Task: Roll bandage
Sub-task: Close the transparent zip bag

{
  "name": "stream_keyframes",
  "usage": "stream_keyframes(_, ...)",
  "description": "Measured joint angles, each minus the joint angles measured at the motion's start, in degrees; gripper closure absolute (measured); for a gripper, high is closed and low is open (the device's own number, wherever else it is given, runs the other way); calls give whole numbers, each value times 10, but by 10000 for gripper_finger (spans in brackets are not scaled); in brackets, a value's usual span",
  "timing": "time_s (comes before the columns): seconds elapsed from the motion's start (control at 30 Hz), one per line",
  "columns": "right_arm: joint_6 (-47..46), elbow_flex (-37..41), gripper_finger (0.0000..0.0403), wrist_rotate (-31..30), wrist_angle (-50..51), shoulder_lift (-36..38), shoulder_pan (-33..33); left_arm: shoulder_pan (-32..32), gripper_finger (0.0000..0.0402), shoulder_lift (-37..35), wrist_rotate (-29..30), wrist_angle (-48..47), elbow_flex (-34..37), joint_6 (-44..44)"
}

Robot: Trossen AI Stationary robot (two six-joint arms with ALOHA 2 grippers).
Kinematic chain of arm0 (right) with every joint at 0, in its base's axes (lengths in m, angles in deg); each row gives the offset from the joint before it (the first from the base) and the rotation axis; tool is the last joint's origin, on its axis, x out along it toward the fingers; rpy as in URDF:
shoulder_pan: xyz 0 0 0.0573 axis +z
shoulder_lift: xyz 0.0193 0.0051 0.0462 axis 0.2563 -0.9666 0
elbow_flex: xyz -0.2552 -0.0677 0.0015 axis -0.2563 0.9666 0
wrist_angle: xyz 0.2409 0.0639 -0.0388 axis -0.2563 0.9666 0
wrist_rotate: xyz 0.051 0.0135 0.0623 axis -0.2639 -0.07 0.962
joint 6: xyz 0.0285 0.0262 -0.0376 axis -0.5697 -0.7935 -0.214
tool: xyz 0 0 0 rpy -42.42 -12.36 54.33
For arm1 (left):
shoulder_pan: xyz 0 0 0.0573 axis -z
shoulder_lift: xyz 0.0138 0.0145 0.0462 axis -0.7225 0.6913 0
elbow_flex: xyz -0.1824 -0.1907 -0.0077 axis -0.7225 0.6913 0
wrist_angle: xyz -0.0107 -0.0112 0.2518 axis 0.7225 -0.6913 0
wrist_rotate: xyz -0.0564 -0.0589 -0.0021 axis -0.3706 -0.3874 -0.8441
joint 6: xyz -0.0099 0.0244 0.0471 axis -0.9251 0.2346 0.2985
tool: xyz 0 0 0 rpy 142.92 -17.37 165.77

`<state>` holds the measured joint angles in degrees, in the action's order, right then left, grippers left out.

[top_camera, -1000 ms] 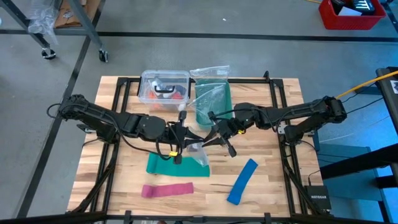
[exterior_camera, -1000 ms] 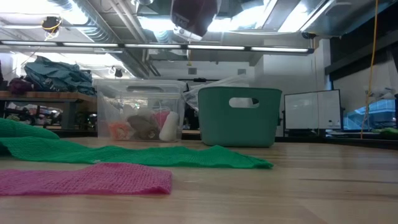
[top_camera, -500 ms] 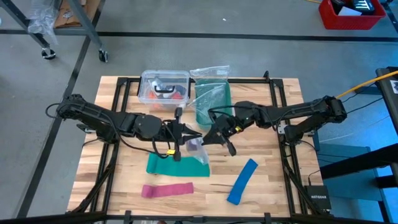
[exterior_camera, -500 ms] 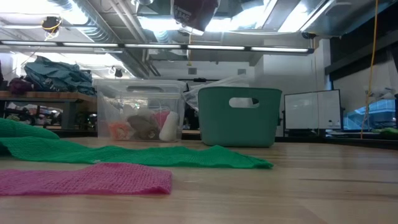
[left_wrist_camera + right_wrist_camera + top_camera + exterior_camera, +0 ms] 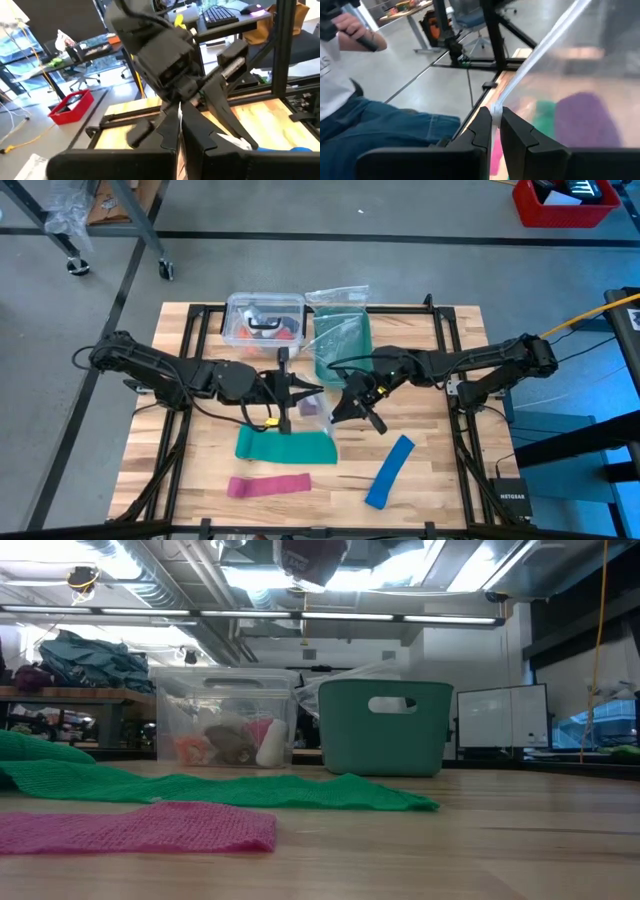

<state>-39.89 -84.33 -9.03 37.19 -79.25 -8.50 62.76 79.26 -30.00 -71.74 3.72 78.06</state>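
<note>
Centre of the high view: my left gripper (image 5: 300, 389) and right gripper (image 5: 337, 412), facing each other, both raised off the table (image 5: 440, 440).
Between them: clear plastic bag (image 5: 312, 402), bandage (image 5: 309, 407) inside as a purple patch.
Left jaws: pressed together on the bag's edge.
Right jaws: narrow, pinching the bag's clear edge (image 5: 520, 75); purple shows through the film (image 5: 582, 122).
Below centre: green cloth (image 5: 285, 446).
Lower left: pink strip (image 5: 268, 485).
Lower right: blue strip (image 5: 389, 471).
Upper centre: clear box (image 5: 264, 321), teal bin (image 5: 340, 340).
</note>
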Motion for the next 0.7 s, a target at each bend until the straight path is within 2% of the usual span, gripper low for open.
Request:
stream_keyframes(0.33, 0, 0, 370, 23, 81, 0, 1, -1, 402, -13, 7, 1, 0, 9)
stream_keyframes(0.6, 13, 1, 370, 23, 59, -1, 1, -2, 401, -13, 8, 2, -1, 8)
stream_keyframes(0.7, 36, 2, 355, 40, 34, -1, 1, -2, 401, -14, 9, 4, -1, 10)
